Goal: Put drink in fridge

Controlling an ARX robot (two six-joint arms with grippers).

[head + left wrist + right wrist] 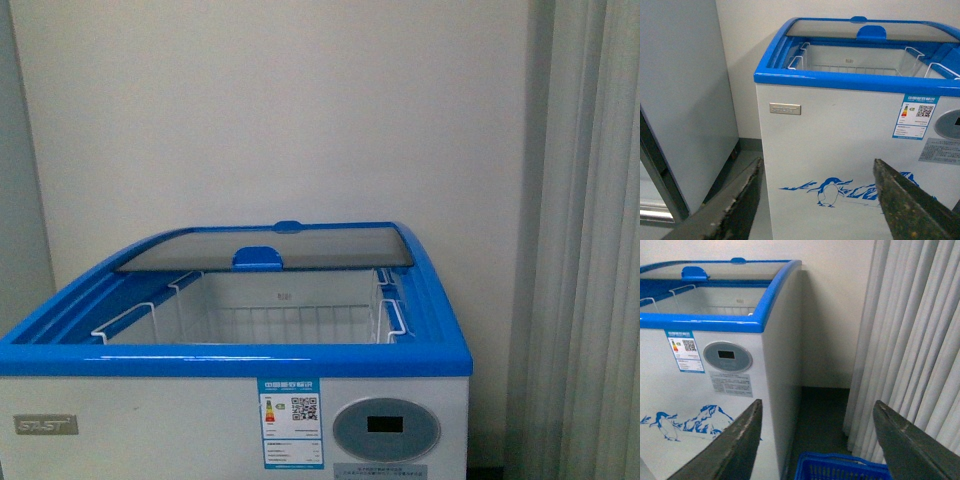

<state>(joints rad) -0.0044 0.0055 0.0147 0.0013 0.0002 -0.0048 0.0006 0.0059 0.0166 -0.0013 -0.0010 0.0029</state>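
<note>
Standing directly in front of the robot, the fridge (pixel 150 400) is a white chest cooler with a blue rim. Its curved glass lid (pixel 300 247) is slid toward the wall, so the near part of the top is uncovered. Inside, white wire baskets (pixel 240 315) hang along the walls, and I see no drink in them. On the front panel there is an energy label (pixel 291 423) with a QR code, an oval grey display (pixel 385 429) to the right of it, and a small grey brand plate (pixel 45 425) at the left. A blue penguin-and-mountain decal (pixel 832 191) is printed lower on the front, visible in both wrist views.

No arm appears in the front view. The left hand (pixel 815 200) is released, its two dark fingers (pixel 740 205) spread wide apart with nothing between them, facing the fridge front near its left corner. The right hand (pixel 815 440) is also released and holds nothing; it faces the right corner of the fridge. Below it, on the floor, sits a blue plastic mesh basket (pixel 840 471), near the pale curtain (pixel 915 340). A grey cabinet (pixel 685 100) stands just beside the fridge at the left.
</note>
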